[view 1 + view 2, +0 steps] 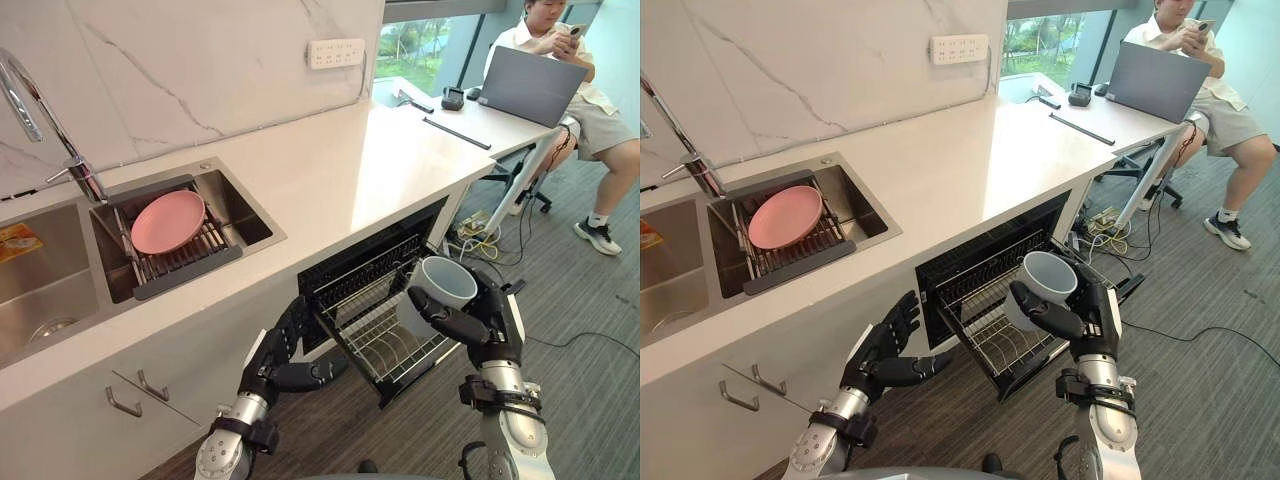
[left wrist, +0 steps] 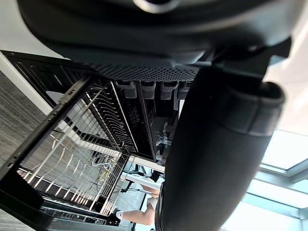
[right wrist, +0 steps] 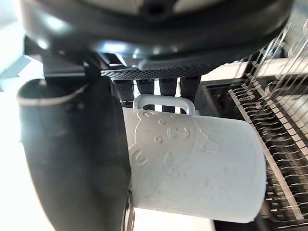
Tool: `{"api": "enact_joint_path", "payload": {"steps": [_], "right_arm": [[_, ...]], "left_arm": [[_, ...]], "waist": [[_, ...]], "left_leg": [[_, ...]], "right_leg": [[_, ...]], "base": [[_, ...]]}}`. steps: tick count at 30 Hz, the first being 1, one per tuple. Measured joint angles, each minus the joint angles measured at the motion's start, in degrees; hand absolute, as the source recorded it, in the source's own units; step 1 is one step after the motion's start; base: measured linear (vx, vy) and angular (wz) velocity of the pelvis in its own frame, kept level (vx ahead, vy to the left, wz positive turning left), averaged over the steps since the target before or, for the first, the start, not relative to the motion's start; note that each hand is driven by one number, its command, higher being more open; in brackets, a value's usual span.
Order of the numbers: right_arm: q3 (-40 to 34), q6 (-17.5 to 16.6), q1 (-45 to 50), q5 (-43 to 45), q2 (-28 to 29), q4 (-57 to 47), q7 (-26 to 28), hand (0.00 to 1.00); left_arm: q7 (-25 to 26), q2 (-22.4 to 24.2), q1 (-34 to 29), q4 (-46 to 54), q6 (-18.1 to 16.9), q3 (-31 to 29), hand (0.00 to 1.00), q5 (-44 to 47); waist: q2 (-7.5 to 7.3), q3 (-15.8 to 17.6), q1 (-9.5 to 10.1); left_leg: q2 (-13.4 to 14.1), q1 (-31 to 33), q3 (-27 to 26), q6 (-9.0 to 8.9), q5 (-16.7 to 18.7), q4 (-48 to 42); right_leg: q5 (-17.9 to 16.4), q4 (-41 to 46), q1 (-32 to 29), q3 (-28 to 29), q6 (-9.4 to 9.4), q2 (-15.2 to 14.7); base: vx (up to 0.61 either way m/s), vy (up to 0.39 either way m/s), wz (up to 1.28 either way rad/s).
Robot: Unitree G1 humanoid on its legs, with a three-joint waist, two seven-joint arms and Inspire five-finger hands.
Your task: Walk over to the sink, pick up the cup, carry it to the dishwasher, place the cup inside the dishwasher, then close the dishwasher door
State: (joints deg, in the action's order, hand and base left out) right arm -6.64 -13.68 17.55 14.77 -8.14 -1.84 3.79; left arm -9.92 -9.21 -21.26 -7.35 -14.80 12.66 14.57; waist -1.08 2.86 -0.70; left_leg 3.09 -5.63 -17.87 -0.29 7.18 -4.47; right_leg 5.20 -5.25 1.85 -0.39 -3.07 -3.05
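White cup [image 1: 443, 282] sits in the right hand [image 1: 480, 325], mouth up and slightly tilted, held over the outer part of the wire rack [image 1: 385, 340] that is drawn out of the open dishwasher [image 1: 350, 262]. The thumb crosses the cup's wall just under the rim. In the right wrist view the fingers [image 3: 159, 89] curl in at the handle side, so the hand is clamped on the cup. The cup hangs above the rack wires, apart from them.

The left hand [image 1: 285, 355] is lower, in front of the cabinet beside the rack's near corner. Its fingers are straight and spread, its thumb points toward the rack, and it holds nothing. Whether the thumb touches the rack frame I cannot tell.

On the counter [image 1: 340, 165] above, the sink [image 1: 245, 235] holds a pink plate [image 1: 168, 221] lying on a dark drainer. Well apart, at the counter's far end, a person [image 1: 590, 100] sits behind a laptop [image 1: 530, 85].
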Motion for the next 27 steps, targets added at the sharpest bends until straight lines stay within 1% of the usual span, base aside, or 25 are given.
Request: {"api": "enact_joint_path", "payload": {"steps": [1, 5, 7, 11, 14, 15, 16, 17, 18, 19, 20, 21, 22, 24, 27], "right_arm": [[0.0, 0.0, -0.3, -0.6, -0.3, 1.2, 0.2, 0.00], [0.2, 2.3, -3.1, -2.8, -2.0, 9.6, 0.9, 0.00], [0.5, 3.7, -5.1, -4.1, -3.2, 14.9, 0.9, 0.00], [1.2, 5.1, -6.6, -6.0, -5.6, 19.6, 0.9, 0.00], [3.2, 5.4, -10.6, -6.6, -7.7, 22.6, 0.4, 0.00], [3.8, 5.5, -12.8, -7.4, -8.2, 24.1, -0.1, 0.00], [3.8, 5.5, -15.3, -7.7, -8.2, 25.5, -0.6, 0.00], [3.8, 5.5, -16.7, -7.7, -8.3, 26.2, -1.0, 0.00], [3.9, 5.5, -19.9, -7.7, -9.0, 27.7, -1.8, 0.00], [4.2, 5.4, -23.3, -7.7, -10.2, 29.6, -2.6, 0.00], [4.6, 5.4, -25.1, -7.7, -11.0, 30.7, -2.9, 0.00], [4.9, 5.5, -28.5, -7.7, -12.2, 32.6, -3.4, 0.00], [4.9, 5.5, -30.0, -7.7, -12.6, 33.5, -3.8, 0.00], [4.9, 5.4, -35.2, -7.6, -14.7, 35.4, -4.0, 0.00], [5.0, 5.4, -40.4, -7.6, -17.4, 37.3, -4.1, 0.00]], "left_arm": [[0.2, -0.1, 0.1, -1.0, 0.0, 0.0, 1.00, 0.0], [2.2, -1.2, 0.4, -9.4, 0.4, -0.2, 1.00, -0.3], [3.6, -1.3, 0.4, -14.7, 1.3, -1.1, 1.00, -1.3], [5.0, -2.2, 0.3, -20.1, 1.4, -1.7, 1.00, -3.0], [5.5, -2.7, 1.1, -23.3, 1.1, -3.4, 1.00, -4.0], [5.9, -3.4, 2.0, -24.5, 1.0, -3.7, 1.00, -3.9], [6.2, -3.8, 2.9, -25.1, 1.0, -4.7, 1.00, -4.0], [6.3, -4.0, 3.5, -25.4, 0.8, -5.3, 1.00, -4.0], [6.9, -4.6, 5.2, -26.4, 0.5, -5.9, 1.00, -3.9], [7.6, -5.1, 7.2, -27.5, 0.4, -6.5, 1.00, -3.9], [7.8, -5.4, 8.2, -27.9, 0.3, -6.9, 1.00, -3.8], [8.3, -5.5, 9.7, -28.7, -0.1, -7.9, 1.00, -3.7], [8.7, -5.5, 10.3, -28.9, -0.2, -8.2, 1.00, -3.6], [9.5, -5.5, 11.6, -29.3, -0.7, -9.5, 1.00, -3.2], [9.8, -5.4, 12.8, -29.9, -1.4, -9.9, 1.00, -2.8]], "waist": [[0.02, 0.0, -0.02], [0.05, 0.0, -0.01], [0.08, 0.0, 0.13], [0.12, 0.1, 1.38], [-0.09, 2.4, 1.43], [-0.39, 3.4, 1.61], [-0.78, 4.5, 1.99], [-0.94, 5.3, 2.37], [-1.36, 7.1, 3.21], [-1.52, 9.1, 3.89], [-1.60, 10.2, 4.06], [-1.63, 12.1, 4.57], [-1.73, 12.8, 4.87], [-1.68, 15.1, 5.93], [-1.67, 17.7, 6.35]], "left_leg": [[0.0, 0.0, 0.0, -0.03, 0.0, 0.0], [0.2, 0.0, 0.5, -0.30, -0.3, 0.4], [0.4, -0.1, 0.8, -0.49, -0.4, 0.7], [0.3, -0.1, 1.2, -0.47, -0.6, 1.1], [-0.3, 0.4, 1.5, 0.02, -1.0, 1.2], [-0.6, 1.5, 1.6, 0.24, -1.2, 0.8], [-0.7, 3.4, 1.7, 0.43, -1.4, 0.1], [-0.7, 4.4, 1.7, 0.48, -1.4, -0.5], [-0.7, 6.8, 1.7, 0.57, -1.3, -2.1], [-0.5, 9.1, 2.4, 0.75, -1.2, -3.8], [-0.4, 10.0, 2.7, 0.81, -1.1, -4.6], [-0.1, 11.6, 3.1, 0.77, -1.0, -5.8], [0.0, 12.3, 3.2, 0.82, -0.8, -6.5], [1.1, 15.8, 3.5, 0.80, 0.4, -10.2], [2.0, 19.1, 4.0, 1.01, 1.8, -13.9]], "right_leg": [[-0.1, 0.0, 0.0, -0.1, 0.06, 0.0], [-0.2, 0.0, 0.0, -1.3, 0.16, -0.1], [-0.2, 0.0, 0.0, -2.4, 0.15, 0.1], [0.0, 0.0, 0.1, -3.5, 0.06, 0.0], [0.4, 0.0, -0.2, -3.7, -0.30, -0.4], [0.5, 0.0, -1.1, -3.9, -0.46, -0.8], [0.4, 0.0, -2.6, -4.6, -0.71, -1.5], [0.5, 0.0, -3.4, -5.5, -0.43, -1.7], [1.3, 0.1, -5.0, -7.1, -0.34, -2.1], [2.2, 0.2, -6.2, -7.6, -0.54, -2.2], [2.6, 0.3, -6.6, -7.9, -0.72, -2.1], [3.5, 0.4, -7.2, -8.1, 0.00, -2.1], [3.8, 0.4, -7.6, -8.2, 0.03, -2.1], [4.5, 0.6, -9.4, -8.4, 0.44, -1.5], [4.5, 1.8, -11.4, -8.4, 0.48, -1.0]], "base": [[0.00, 0.000, 0.03], [0.00, -0.010, 0.06], [0.01, -0.044, 0.07], [-0.01, -0.031, 0.06], [-0.07, -0.015, 0.07], [-0.15, 0.004, 0.07], [-0.16, 0.002, 0.06], [-0.14, -0.001, 0.05], [-0.13, -0.030, 0.11], [-0.11, -0.034, 0.17], [-0.12, -0.042, 0.22], [-0.07, -0.022, 0.14], [-0.09, -0.025, 0.10], [-0.08, -0.021, 0.03], [-0.09, -0.002, 0.03]]}}
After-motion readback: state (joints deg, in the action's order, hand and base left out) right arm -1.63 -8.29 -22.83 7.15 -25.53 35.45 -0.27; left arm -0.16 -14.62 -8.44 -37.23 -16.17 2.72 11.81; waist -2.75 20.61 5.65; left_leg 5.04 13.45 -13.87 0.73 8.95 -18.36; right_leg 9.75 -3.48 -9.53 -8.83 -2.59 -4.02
